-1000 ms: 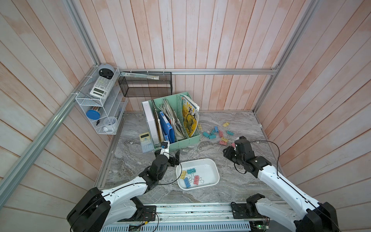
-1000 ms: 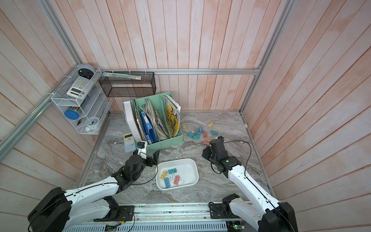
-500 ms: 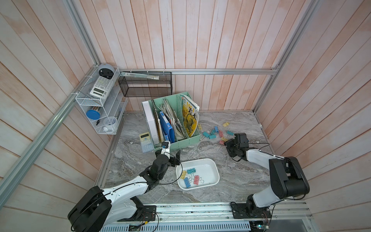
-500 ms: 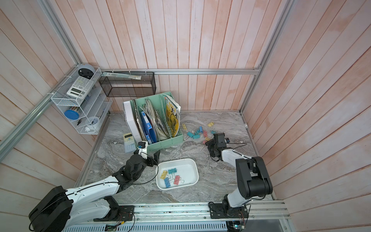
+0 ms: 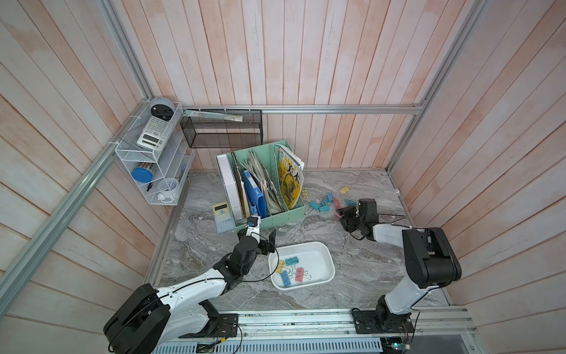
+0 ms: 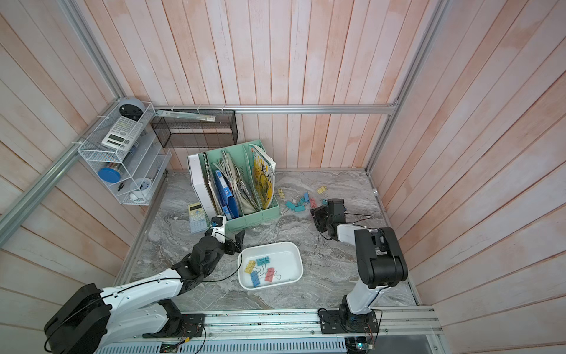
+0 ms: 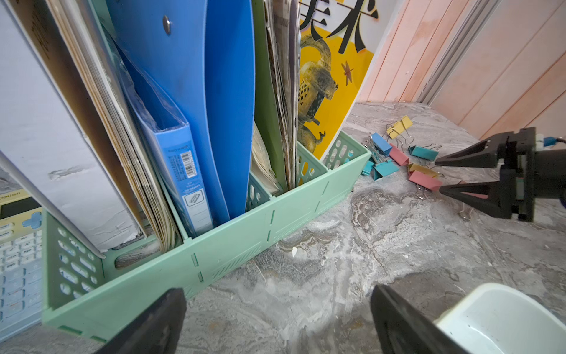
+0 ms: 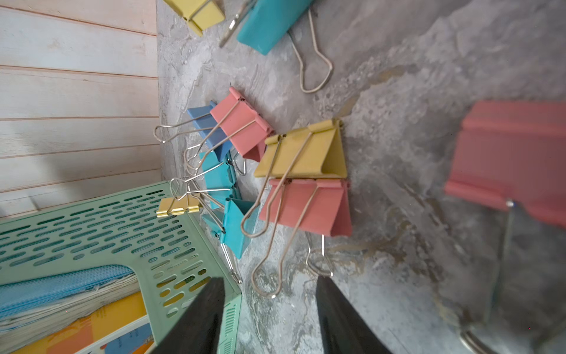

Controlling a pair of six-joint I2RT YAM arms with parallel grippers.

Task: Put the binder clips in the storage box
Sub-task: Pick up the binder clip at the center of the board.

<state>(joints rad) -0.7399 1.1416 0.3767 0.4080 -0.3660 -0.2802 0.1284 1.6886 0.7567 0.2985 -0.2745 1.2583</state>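
White box (image 5: 315,260) sits near the marble top's front edge with four clips (image 5: 291,271) inside. More clips (image 5: 324,203) lie loose toward the back right, beside the organizer (image 5: 284,214). Left gripper (image 7: 275,303) hangs wide apart and empty by the box's back left corner. Right gripper (image 7: 438,177), jaws parted round nothing, points at the loose pile.
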